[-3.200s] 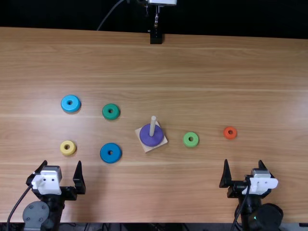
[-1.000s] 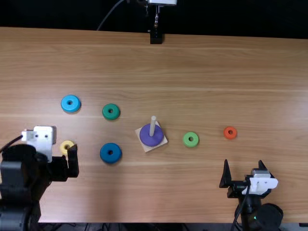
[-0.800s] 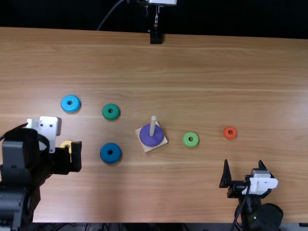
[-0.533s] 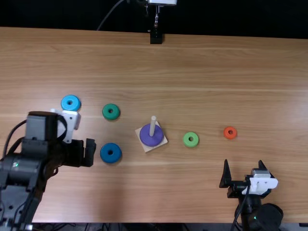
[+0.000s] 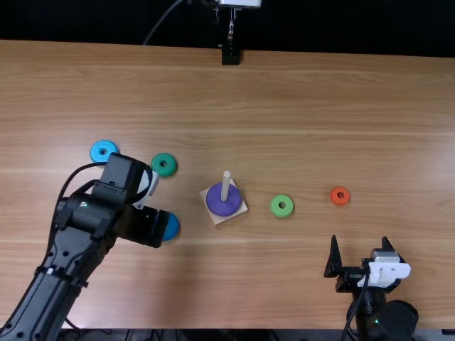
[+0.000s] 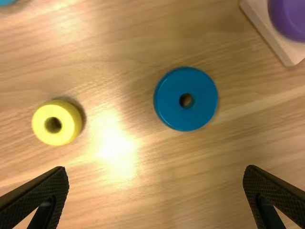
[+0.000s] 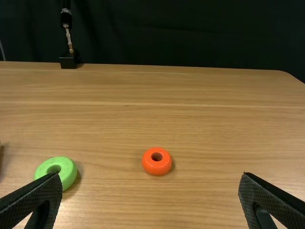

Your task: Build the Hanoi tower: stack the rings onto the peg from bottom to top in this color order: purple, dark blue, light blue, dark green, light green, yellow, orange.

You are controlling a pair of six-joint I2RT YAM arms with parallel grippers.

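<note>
In the top view my left gripper [image 5: 151,229] hangs over the table beside the dark blue ring [image 5: 171,227], partly covering it. The left wrist view has my left gripper [image 6: 155,191] open with nothing held, the dark blue ring [image 6: 171,112] and the yellow ring [image 6: 71,125] on the table. The purple ring [image 5: 222,204] lies around the peg [image 5: 225,186] on its square base [image 5: 240,210]. My right gripper [image 5: 360,250] is open at the near right; it appears in the right wrist view [image 7: 150,195] too, holding nothing. Light green [image 5: 281,206] and orange [image 5: 340,196] rings lie flat.
The light blue ring [image 5: 102,150] and dark green ring [image 5: 164,165] lie beyond my left gripper, close to its arm. A black stand [image 5: 230,54] is at the table's far edge.
My left gripper has moved forward and right from the near left, over the yellow ring and up to the dark blue ring. The right arm and the rings have stayed put.
</note>
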